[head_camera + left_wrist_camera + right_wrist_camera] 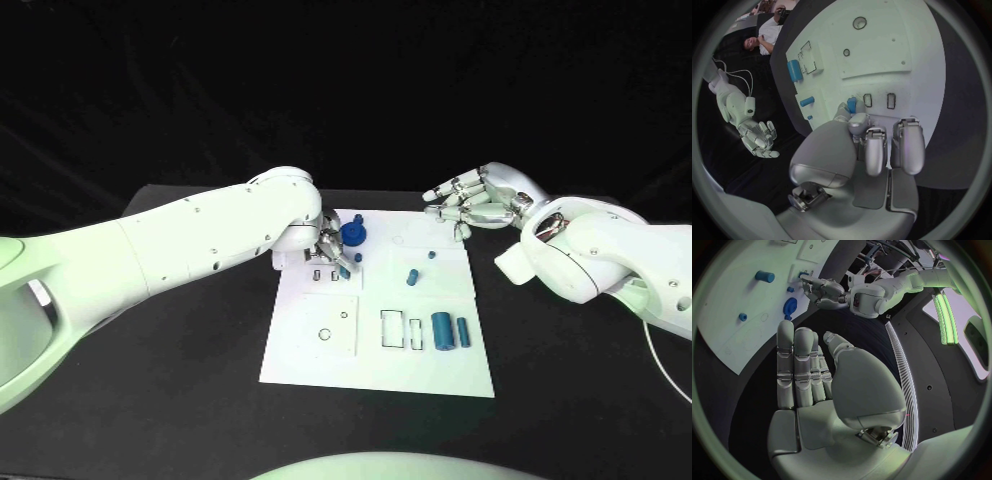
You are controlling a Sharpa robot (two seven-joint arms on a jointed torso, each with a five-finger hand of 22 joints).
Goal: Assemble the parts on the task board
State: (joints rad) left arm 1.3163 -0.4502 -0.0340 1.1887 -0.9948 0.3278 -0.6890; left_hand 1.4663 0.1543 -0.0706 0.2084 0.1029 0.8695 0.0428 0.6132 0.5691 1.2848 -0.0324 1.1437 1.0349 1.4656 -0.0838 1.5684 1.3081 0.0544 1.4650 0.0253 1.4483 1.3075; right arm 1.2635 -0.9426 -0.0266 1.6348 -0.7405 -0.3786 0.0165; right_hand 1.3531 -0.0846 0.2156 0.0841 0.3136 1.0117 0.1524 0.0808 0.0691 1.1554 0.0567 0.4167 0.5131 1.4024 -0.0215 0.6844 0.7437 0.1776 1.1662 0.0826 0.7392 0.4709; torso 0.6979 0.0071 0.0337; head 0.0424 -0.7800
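Observation:
The white task board (325, 360) lies mid-table. My left hand (329, 250) hangs over its far left corner, and thumb and a finger pinch a small blue peg (852, 105) just beside two small rectangular slots (867, 100). A blue knob (355, 234) stands right beside that hand. A short blue pin (413, 277) lies mid-board. A thick blue cylinder (441, 330) and a thinner one (463, 332) lie near the board's right edge. My right hand (476, 205) hovers off the board's far right corner, fingers straight, holding nothing; its palm (848, 390) is bare.
Outlined rectangular recesses (392, 328) sit left of the cylinders, and round holes (859, 22) lie in the board's near left panel. Black tabletop (173, 400) surrounds the board on all sides.

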